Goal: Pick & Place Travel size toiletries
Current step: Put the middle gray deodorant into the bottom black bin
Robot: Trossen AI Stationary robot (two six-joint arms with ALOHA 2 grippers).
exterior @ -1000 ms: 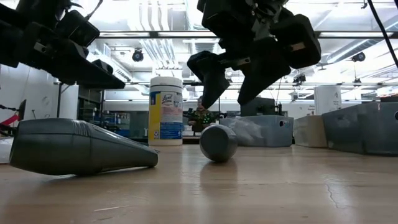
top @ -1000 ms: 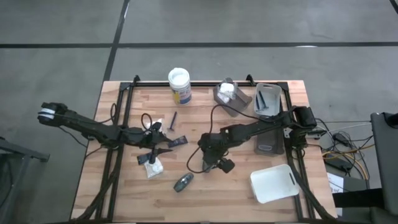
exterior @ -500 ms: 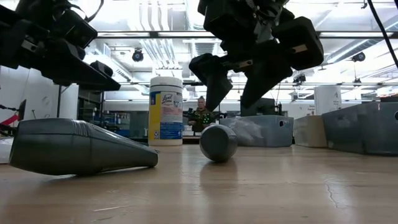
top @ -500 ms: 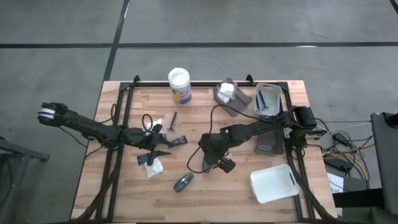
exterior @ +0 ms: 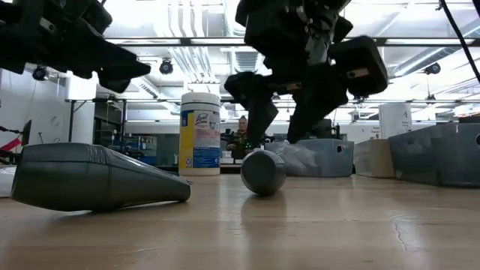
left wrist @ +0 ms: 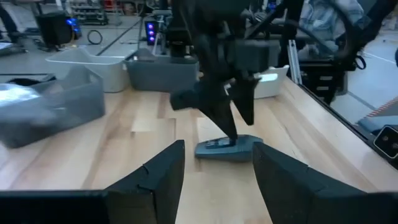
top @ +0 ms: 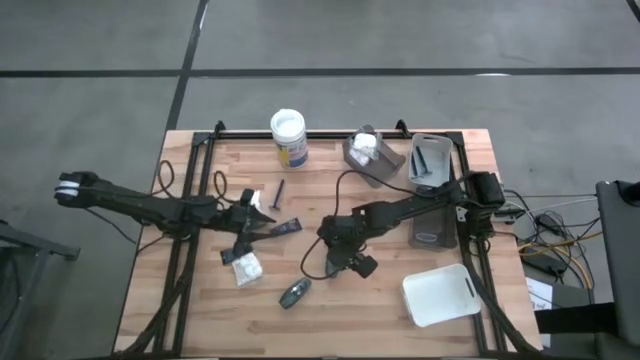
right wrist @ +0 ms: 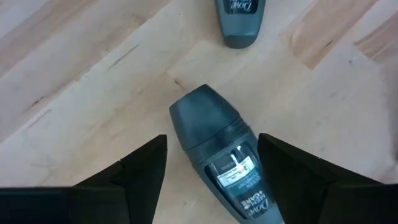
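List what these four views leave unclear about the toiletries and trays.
- Dark bottle: right wrist view, lower end cut by the picture's edge; high view, hidden under the right gripper.
- Second bottle: top cut off.
- Grey trays: contents too small in the high view.
- Blue tube: left wrist view, blurred, partly behind the right arm.

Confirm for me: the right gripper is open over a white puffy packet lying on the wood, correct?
Not quite. The right gripper is open, but the thing lying on the wood between its fingers is a dark grey oval bottle, not a white packet. The right wrist view shows it.
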